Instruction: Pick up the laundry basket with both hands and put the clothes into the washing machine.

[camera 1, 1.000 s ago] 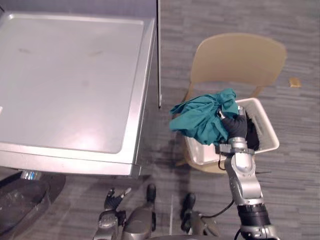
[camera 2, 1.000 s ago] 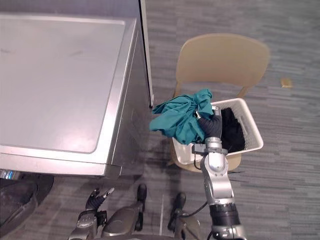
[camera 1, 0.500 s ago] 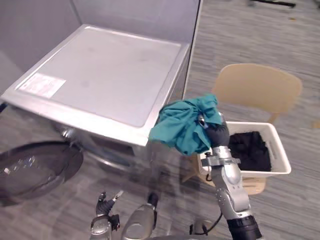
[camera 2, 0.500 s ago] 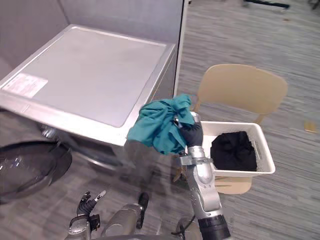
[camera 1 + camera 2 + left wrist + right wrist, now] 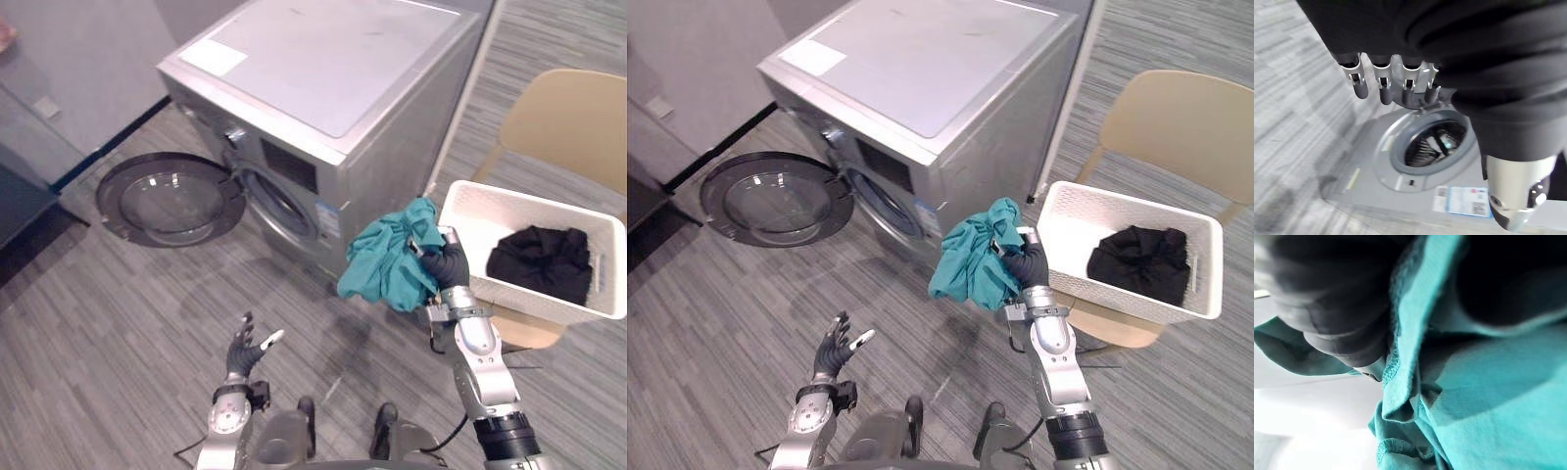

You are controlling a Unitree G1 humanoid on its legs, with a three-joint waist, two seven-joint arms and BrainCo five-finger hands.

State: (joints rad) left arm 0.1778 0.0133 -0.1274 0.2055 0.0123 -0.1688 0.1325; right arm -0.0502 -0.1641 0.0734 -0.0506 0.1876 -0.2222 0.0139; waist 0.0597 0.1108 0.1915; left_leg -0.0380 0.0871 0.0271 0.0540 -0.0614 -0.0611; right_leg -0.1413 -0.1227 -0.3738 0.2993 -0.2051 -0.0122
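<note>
Nearest, low on the left: left hand [image 5: 245,351], fingers spread and relaxed, holding nothing. Just beyond, on the right: right hand [image 5: 449,266] raised, fingers curled tight into a crumpled teal cloth garment [image 5: 385,266], hanging clear of the floor beside the front corner of the silver front-loading washing machine [image 5: 343,88].

Step in hand, by the look of it: carrying one piece from basket to machine. Next move likely: swing the cloth left and down to the dark drum opening [image 5: 1432,142], then push it well inside before letting go.

Behind the right hand: white perforated plastic laundry basket [image 5: 468,217] resting on a beige chair [image 5: 563,113], in neither hand, with a black bundled garment [image 5: 542,259] left in it. Round glass door [image 5: 167,196] swung wide, well clear of the opening; only the machine's corner close to the path.
</note>
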